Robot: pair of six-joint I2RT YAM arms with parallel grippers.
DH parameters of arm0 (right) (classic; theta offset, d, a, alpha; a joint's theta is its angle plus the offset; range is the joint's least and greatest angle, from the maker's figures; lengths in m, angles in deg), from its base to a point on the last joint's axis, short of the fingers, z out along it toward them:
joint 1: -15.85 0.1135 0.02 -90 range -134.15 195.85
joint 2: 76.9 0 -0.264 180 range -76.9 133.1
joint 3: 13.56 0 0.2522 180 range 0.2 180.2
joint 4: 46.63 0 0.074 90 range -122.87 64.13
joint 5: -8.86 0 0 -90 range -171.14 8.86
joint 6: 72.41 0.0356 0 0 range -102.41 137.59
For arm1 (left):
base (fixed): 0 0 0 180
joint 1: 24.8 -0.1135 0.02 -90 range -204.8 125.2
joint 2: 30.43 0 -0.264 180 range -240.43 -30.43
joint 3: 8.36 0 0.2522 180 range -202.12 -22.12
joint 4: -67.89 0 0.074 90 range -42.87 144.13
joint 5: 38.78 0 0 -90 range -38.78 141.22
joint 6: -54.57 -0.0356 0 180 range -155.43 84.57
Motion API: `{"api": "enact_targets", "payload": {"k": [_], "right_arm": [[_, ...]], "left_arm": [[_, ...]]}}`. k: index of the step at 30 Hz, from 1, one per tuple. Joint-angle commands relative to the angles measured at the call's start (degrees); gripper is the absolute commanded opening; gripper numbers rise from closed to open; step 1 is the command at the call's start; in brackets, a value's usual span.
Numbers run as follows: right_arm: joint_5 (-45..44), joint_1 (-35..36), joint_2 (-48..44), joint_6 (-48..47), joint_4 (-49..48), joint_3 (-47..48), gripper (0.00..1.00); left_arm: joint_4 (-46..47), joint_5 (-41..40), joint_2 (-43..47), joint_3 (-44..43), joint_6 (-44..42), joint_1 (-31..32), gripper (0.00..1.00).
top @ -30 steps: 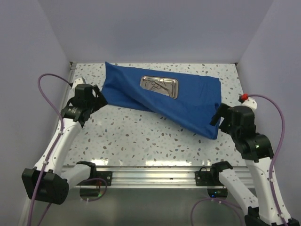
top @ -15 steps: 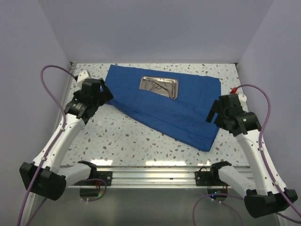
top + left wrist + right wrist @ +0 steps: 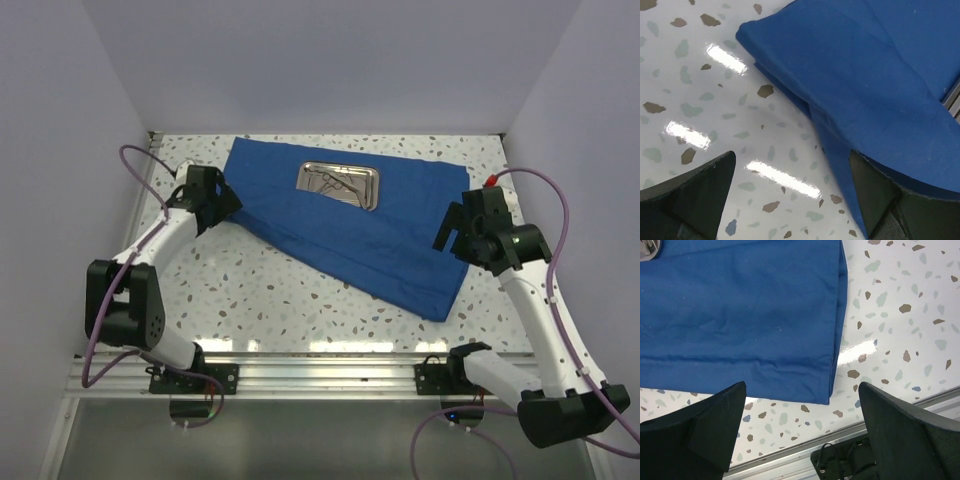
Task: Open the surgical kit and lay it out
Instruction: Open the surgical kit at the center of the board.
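Observation:
The royal-blue cloth [image 3: 380, 235] lies spread on the speckled table, its long near corner pointing to the front right. The shiny steel tray [image 3: 340, 185] sits on its back part with thin steel instruments [image 3: 330, 179] inside. My left gripper [image 3: 222, 203] is open at the cloth's left edge. In the left wrist view [image 3: 792, 156] the cloth [image 3: 865, 75] lies below the right finger while bare table shows between the jaws. My right gripper [image 3: 450, 232] is open and empty above the cloth's right edge. The right wrist view [image 3: 802, 386] shows the cloth's corner [image 3: 825, 395] below it.
Grey walls close the table on the left, back and right. A metal rail [image 3: 320, 365] runs along the near edge and also shows in the right wrist view [image 3: 805, 460]. Bare speckled table [image 3: 270, 290] lies in front of the cloth.
The cloth's folded near flap has settled toward the table's near edge. My left gripper has moved down at the cloth's left edge. My right gripper has moved back and left over the cloth's right edge.

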Motion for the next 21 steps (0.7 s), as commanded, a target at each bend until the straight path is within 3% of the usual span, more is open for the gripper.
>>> {"api": "enact_targets", "payload": {"k": [1,7,10,13,14,16,17,18,21], "right_arm": [[-0.1,0.1,-1.2,-1.7,1.2,1.6,0.99],[0.7,0.1,-0.5,-2.5,1.0,1.2,0.99],[1.2,0.1,0.2,-2.8,0.3,1.1,0.99],[6.8,0.1,1.1,-3.8,-2.4,-0.3,0.99],[13.9,0.0,1.6,-4.5,-3.5,-1.0,0.99],[19.4,0.2,4.6,-4.7,-4.2,-3.4,0.96],[21.0,0.2,5.5,-4.0,-4.3,-4.6,0.97],[23.5,0.3,6.1,-2.9,-4.8,-7.7,0.96],[25.1,0.3,6.2,-1.2,-8.3,-14.2,0.94]], "left_arm": [[9.0,3.0,-2.2,-3.9,2.5,0.0,1.0],[10.4,3.4,-9.2,-8.5,3.6,0.0,0.99],[10.7,3.2,-12.5,-10.9,3.2,0.0,0.92],[10.7,3.5,-15.5,-13.1,2.8,0.0,0.71],[10.7,3.9,-16.0,-13.7,2.6,0.0,0.53],[11.2,4.9,-16.8,-14.0,2.6,0.0,0.33],[11.4,5.2,-17.0,-13.9,2.6,0.0,0.07],[11.3,5.3,-16.8,-13.9,2.6,0.0,0.0],[10.6,5.8,-15.3,-13.5,2.6,0.0,0.0]]}}
